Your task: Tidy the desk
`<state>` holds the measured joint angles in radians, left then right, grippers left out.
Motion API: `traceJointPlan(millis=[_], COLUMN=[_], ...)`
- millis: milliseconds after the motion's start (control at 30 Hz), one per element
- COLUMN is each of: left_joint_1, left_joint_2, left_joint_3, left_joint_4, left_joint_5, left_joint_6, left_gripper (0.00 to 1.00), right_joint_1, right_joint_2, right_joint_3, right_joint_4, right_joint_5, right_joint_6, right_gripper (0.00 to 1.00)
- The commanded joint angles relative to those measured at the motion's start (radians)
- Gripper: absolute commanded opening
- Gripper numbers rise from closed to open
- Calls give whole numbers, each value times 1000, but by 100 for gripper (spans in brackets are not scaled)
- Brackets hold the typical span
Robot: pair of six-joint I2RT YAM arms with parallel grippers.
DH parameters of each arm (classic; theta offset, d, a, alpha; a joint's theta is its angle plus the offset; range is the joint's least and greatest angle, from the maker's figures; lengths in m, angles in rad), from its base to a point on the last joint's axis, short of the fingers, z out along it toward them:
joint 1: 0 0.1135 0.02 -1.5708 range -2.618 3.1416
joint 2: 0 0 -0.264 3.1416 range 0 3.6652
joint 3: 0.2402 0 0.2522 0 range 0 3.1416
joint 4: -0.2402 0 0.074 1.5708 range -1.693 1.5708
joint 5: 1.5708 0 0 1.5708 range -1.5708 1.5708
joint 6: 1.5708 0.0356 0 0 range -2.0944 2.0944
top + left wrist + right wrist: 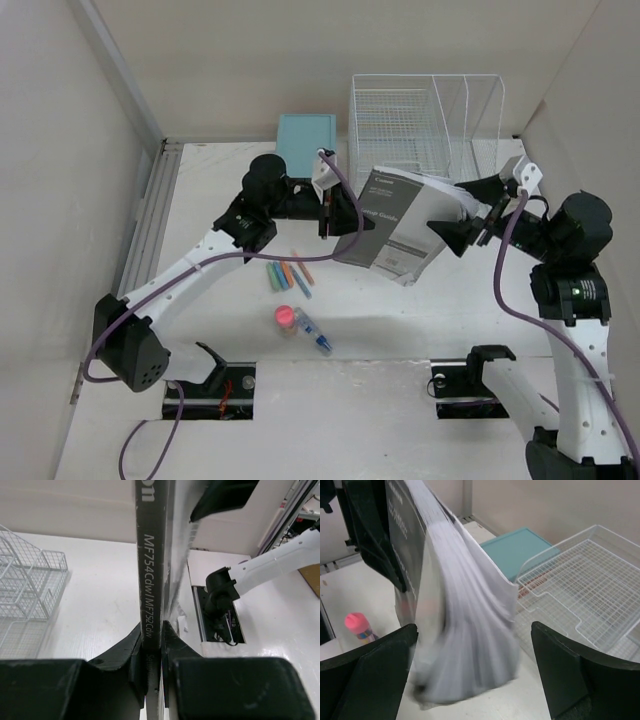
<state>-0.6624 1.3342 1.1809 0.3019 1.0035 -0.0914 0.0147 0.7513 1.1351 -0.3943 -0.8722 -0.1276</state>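
Top external view: the printer manual (395,230) is held up over the middle of the white surface (420,320), its spine running roughly 12 to 6 o'clock and clenched in the left gripper (327,220) at its 9 o'clock side. The right gripper (462,215), at 3 o'clock, gapes around the fanning pages and grips nothing. With the wire rack (400,110) at 12 o'clock, the carry probably falls to the left arm.

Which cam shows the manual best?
Top external: the manual shows most of its cover. Left wrist: only the spine, edge-on, clamped in the left gripper. Right wrist: blurred, fanned pages.
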Motion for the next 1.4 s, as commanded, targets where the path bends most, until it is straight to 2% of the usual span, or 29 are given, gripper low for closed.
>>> traceJointPlan(millis=[0, 167, 267, 367, 600, 667, 800, 833, 900, 933, 1033, 1233, 1367], left_joint_1=[-16, -35, -36, -36, -36, -36, -36, -36, -36, -36, -36, -36, -36], left_joint_2=[-84, -133, -171, -194, -185, -185, -165, -165, -156, -156, -156, -167, -191], left_joint_3=[62, 109, 109, 98, 109, 94, 69, 69, 69, 60, 60, 46, 19], left_joint_4=[34, -76, -67, -44, -14, 11, 71, 71, 95, 95, 120, 92, 103], left_joint_5=[21, 6, -6, -6, 4, 4, 4, 4, 4, 4, -5, -83, -103], left_joint_6=[88, 208, 242, 251, 231, 205, 180, 180, 171, 160, 151, 160, 160], left_gripper=[0, 0, 0, 0, 0, 0, 0, 0, 0, 0, 0, 0, 0], right_joint_1=[10, 10, 44, 53, 73, 82, 93, 93, 102, 102, 102, 102, 102], right_joint_2=[29, 100, 131, 141, 141, 141, 141, 141, 141, 141, 141, 120, 120], right_joint_3=[6, 6, 26, 44, 72, 72, 81, 81, 81, 81, 81, 118, 141], right_joint_4=[162, 264, 264, 264, 264, 264, 264, 264, 264, 264, 264, 264, 264], right_joint_5=[-77, -275, -275, -297, -451, -487, -553, -563, -586, -587, -587, -472, -449], right_joint_6=[63, 117, 105, 75, 34, 23, 23, 13, 13, 13, 13, 13, 36], right_gripper=[100, 100, 100, 100, 100, 97, 73, 56, 39, 21, 0, 0, 0])
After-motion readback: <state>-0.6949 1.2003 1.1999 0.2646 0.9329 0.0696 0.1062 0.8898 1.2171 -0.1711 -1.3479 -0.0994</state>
